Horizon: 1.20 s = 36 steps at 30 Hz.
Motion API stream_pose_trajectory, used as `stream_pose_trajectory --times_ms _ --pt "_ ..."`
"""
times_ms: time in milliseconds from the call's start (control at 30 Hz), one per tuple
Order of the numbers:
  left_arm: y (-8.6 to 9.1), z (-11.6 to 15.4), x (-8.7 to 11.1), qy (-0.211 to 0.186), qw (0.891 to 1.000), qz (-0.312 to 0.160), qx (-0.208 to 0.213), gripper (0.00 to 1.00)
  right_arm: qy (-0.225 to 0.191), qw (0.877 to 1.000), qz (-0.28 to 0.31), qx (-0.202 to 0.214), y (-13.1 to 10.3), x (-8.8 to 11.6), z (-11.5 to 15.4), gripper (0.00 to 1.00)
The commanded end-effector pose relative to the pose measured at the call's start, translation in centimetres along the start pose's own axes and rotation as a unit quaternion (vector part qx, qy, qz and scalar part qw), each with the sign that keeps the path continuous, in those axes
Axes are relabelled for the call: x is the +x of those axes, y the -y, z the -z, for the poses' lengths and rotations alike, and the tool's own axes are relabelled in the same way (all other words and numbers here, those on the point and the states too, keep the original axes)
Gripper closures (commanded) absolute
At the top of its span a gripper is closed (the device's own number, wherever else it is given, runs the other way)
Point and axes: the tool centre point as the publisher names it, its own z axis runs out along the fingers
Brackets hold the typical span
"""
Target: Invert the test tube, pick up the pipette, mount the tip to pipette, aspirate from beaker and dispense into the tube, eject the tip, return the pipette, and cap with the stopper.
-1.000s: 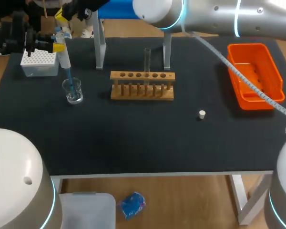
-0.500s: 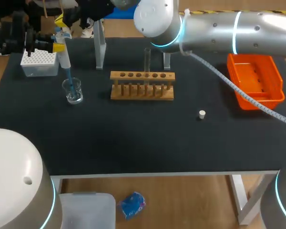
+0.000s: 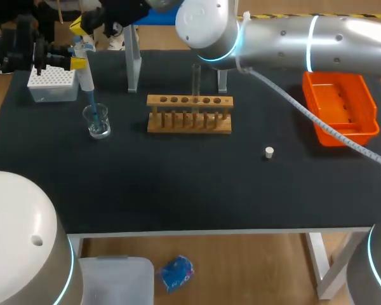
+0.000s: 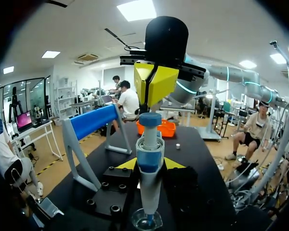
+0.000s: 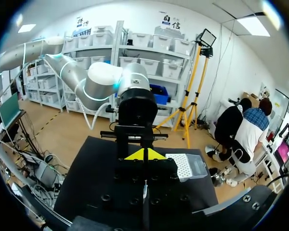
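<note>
The left hand (image 4: 149,165) is clamped on the pipette (image 4: 149,149), which is held upright so that its tip (image 3: 94,109) is dipped in the beaker (image 3: 98,124) on the counter (image 3: 178,184). The right hand (image 4: 156,85), fingers pressed together, is set at the plunger (image 4: 150,118), likely to work it.

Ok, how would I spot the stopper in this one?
Find the wooden rack mid-table and the orange tray to its right. The stopper lies on the black tabletop between them, nearer the front edge: a small white plug, standing alone.
</note>
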Motion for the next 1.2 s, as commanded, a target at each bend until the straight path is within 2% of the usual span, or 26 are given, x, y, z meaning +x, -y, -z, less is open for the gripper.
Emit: stream_pose_trajectory --times_ms 33,1200 --pt "0.1 0.0 0.1 0.002 1.0 0.0 -0.001 1.0 -0.005 1.0 0.0 0.002 0.0 -0.5 -0.5 1.0" --pt "0.1 0.0 0.1 0.002 1.0 0.0 -0.001 1.0 -0.014 1.0 -0.019 0.016 2.2 -0.1 -1.4 1.0"
